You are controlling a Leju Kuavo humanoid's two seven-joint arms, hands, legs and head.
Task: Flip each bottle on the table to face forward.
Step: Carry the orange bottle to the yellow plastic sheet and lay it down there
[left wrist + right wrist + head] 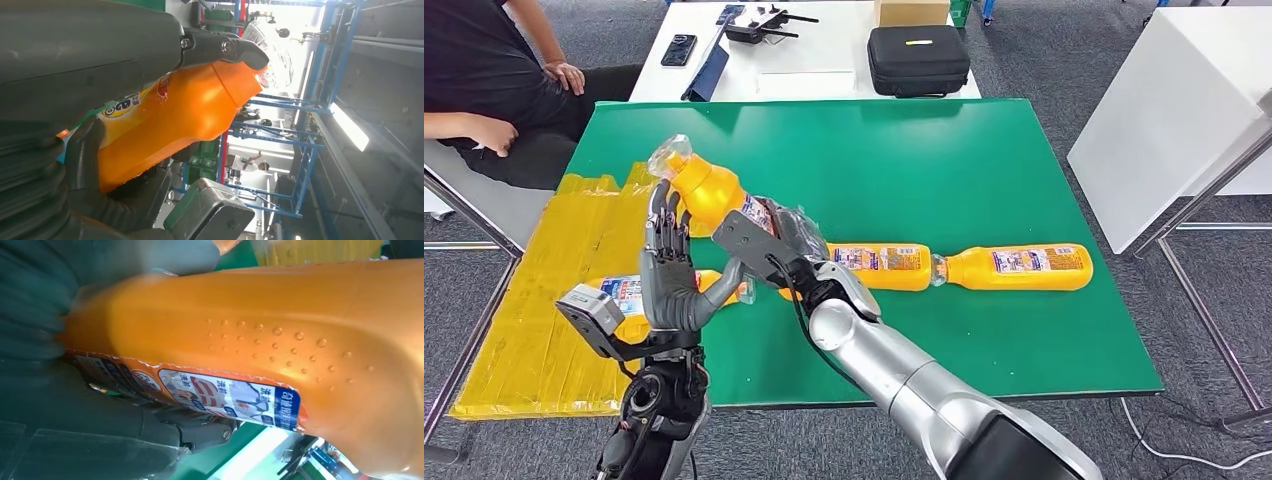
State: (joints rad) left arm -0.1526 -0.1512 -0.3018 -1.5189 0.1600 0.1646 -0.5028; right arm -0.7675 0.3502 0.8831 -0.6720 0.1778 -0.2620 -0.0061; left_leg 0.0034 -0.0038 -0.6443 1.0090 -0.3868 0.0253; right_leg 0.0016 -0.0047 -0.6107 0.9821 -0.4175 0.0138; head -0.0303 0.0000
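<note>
An orange bottle (709,190) with a clear cap is lifted off the green table (984,160), tilted, cap toward the far left. My right hand (774,238) grips its labelled lower half (230,397). My left hand (669,265) stands upright against the bottle's near-left side, fingers (225,47) straight along the orange body (185,110), thumb reaching under it. Two more orange bottles (879,265) (1024,268) lie end to end on the table right of my hands. Another bottle (629,297) lies behind my left hand near the table's left edge.
A yellow taped surface (544,320) adjoins the table's left side. A person (494,90) in black sits at the far left. Behind is a white table (824,70) with a black case (917,58) and a phone (678,49). A white cabinet (1174,110) stands right.
</note>
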